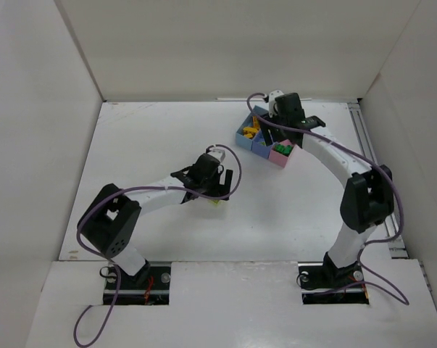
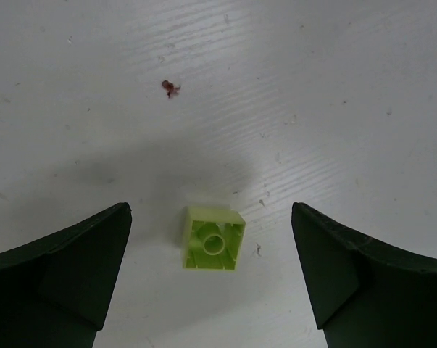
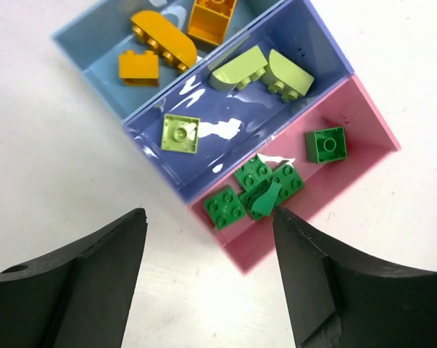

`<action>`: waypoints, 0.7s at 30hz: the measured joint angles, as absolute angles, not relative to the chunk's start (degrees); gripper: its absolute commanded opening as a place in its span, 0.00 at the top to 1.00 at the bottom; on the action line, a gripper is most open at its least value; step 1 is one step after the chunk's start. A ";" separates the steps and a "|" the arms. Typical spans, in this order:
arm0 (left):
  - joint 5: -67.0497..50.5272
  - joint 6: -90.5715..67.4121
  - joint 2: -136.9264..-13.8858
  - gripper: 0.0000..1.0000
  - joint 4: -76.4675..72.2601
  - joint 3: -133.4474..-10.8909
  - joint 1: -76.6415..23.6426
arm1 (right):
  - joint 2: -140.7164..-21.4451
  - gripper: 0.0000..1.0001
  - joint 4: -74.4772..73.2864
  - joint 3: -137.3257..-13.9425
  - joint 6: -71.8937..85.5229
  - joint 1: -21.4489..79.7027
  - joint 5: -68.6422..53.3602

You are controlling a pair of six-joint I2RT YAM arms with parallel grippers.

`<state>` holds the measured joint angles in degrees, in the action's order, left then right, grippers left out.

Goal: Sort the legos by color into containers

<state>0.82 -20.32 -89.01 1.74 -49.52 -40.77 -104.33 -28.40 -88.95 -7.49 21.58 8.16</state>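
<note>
**A:** Hovering over a lone pale lime brick, the left claw had its jaws spread wide, one on each side, and touched nothing.

**B:** It held nothing either. The brick lay hollow side up on the white bench, low and central in the left wrist view, with a red speck further up. By the overhead view it sat well apart from the bins, and it was the only brick I could see outside them. To me that straddle looked like a line-up for a pick.

**A:** At the upper right of the overhead view, the right claw hung above the containers. Its jaws stood apart with nothing between them.

**B:** The sorting below it was plain enough. Yellow-orange bricks lay in the light blue bin, lime pieces in the darker blue bin, and dark green bricks in the pink bin. One green piece leaned tilted on its neighbours right under the gap in the claw. I'd say the claw stood there because that was the drop spot for green.

**A:** So by colour, the stray lime brick belonged in the darker blue bin.
</note>
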 measured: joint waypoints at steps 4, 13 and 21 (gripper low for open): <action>2.04 -19.55 -92.23 0.15 2.50 -50.70 -40.80 | -96.47 0.25 -27.35 -83.83 -6.42 20.53 6.13; 2.55 -18.65 -93.41 0.46 4.40 -51.16 -41.30 | -89.41 0.25 -25.06 -76.77 -4.67 18.74 5.76; 1.56 -18.55 -94.28 0.69 4.62 -51.16 -42.44 | -88.84 0.25 -24.60 -72.51 -4.38 16.69 5.56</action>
